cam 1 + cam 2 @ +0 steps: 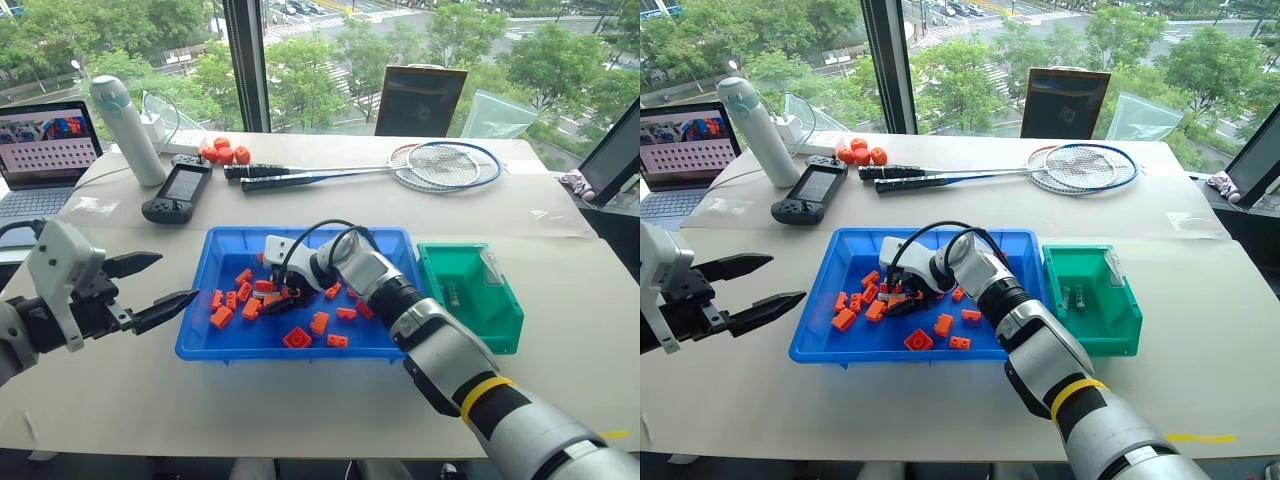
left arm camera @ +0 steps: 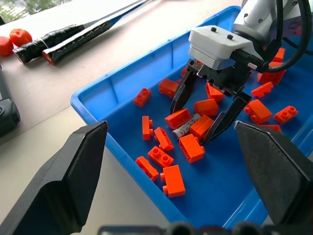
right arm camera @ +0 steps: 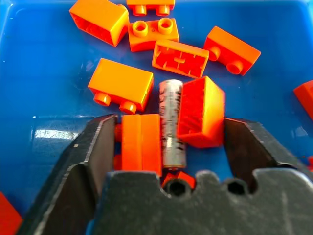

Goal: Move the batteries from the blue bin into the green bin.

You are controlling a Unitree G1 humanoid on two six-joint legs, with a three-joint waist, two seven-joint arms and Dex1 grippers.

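A: What does the battery look like?

B: A small grey-silver metal cylinder battery [image 3: 172,122] with dark scuffed print along its side, lying flat on the floor of the wide shallow bright-blue plastic bin [image 1: 225,345], near the middle of the desk [image 1: 120,400].

A: Anything touching it?

B: Orange plastic toy bricks [image 3: 202,111] press against both its long sides, and more bricks are scattered around.

A: And the right gripper [image 2: 200,120]?

B: It is down inside the blue bin, its black fingers [image 3: 95,147] spread around the battery and the two flanking bricks together. They look partly drawn in, but I cannot tell whether they are squeezing anything.

A: The left gripper [image 1: 160,285]?

B: It hovers over the desk beside the blue bin's left wall, fingers wide apart, empty.

A: The small deep green plastic bin [image 1: 500,335]?

B: It sits against the blue bin's right side, towards the desk's right edge; small grey cylinders [image 1: 1070,296] lie inside it.
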